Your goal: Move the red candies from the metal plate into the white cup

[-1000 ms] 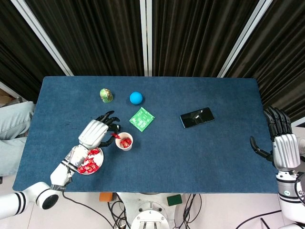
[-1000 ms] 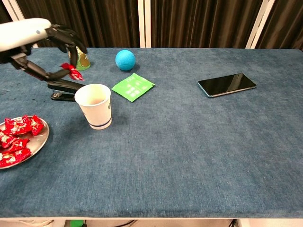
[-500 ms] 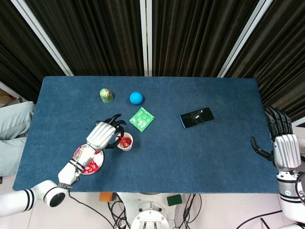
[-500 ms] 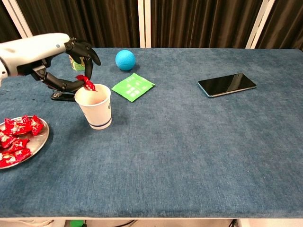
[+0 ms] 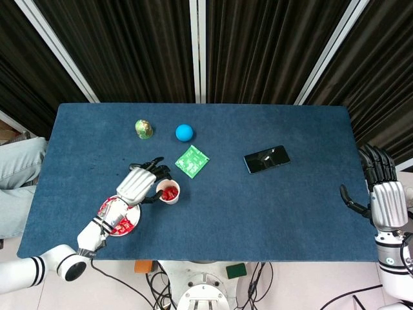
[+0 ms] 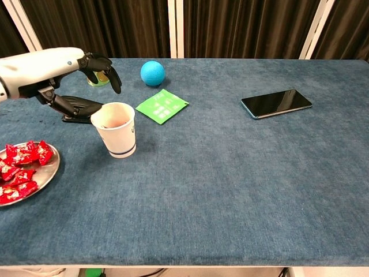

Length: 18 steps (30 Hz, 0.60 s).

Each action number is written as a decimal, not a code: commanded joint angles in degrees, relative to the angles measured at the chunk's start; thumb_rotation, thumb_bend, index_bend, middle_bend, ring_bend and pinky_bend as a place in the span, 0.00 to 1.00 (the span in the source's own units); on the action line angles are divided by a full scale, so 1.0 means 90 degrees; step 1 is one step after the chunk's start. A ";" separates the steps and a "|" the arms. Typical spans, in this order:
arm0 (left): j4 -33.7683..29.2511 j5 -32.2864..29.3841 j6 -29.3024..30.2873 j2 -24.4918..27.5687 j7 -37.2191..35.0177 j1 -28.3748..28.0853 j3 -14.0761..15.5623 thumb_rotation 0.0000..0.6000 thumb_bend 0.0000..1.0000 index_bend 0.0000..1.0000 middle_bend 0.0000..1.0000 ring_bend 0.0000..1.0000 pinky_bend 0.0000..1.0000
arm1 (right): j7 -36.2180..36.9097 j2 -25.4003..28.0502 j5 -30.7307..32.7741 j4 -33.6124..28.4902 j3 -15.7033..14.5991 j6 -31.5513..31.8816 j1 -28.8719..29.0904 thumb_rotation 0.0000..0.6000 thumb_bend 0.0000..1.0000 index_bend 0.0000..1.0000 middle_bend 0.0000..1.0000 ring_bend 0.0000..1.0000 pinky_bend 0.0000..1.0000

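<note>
Across the blue table point(image 5: 258, 206) the largest things were the two hands. At its near left, the left hand point(image 6: 52, 72) hovered beside the white cup point(image 6: 116, 129), fingers point(image 6: 113, 79) spread apart and holding nothing. At the right edge, the right hand point(image 5: 385, 200) was raised, fingers apart and empty. Next came the metal plate point(image 6: 47, 173) at the near left corner, with red candies point(image 6: 20, 164) piled on it; more red showed inside the cup. Beyond lay a phone point(image 6: 276, 103), a green packet point(image 6: 162, 105) and a blue ball point(image 6: 153, 73).
</note>
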 commanded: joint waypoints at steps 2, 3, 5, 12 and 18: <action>-0.0264 0.0147 0.0376 0.0256 -0.0023 0.0177 0.0025 1.00 0.38 0.35 0.23 0.06 0.25 | -0.0007 0.0019 -0.0010 -0.0023 0.0008 0.0023 -0.0006 1.00 0.37 0.00 0.00 0.00 0.00; -0.0358 0.0191 0.0508 0.0359 -0.0024 0.0250 0.0039 1.00 0.38 0.36 0.23 0.06 0.25 | -0.0009 0.0027 -0.0011 -0.0030 0.0011 0.0029 -0.0008 1.00 0.37 0.00 0.00 0.00 0.00; -0.0574 0.0246 0.0767 0.0643 -0.0001 0.0441 0.0105 1.00 0.38 0.37 0.23 0.06 0.25 | -0.0011 0.0046 -0.0010 -0.0048 0.0019 0.0041 -0.0012 1.00 0.37 0.00 0.00 0.00 0.00; -0.0763 0.0117 0.1029 0.1327 0.0066 0.1123 0.0691 1.00 0.37 0.39 0.23 0.07 0.25 | -0.0010 0.0044 -0.0049 -0.0077 0.0006 0.0027 0.0006 1.00 0.37 0.00 0.00 0.00 0.00; -0.0460 -0.0015 0.0961 0.1246 -0.0210 0.1434 0.0955 1.00 0.36 0.40 0.23 0.07 0.25 | -0.0064 0.0015 -0.0110 -0.0109 -0.0017 0.0026 0.0023 1.00 0.37 0.00 0.00 0.00 0.00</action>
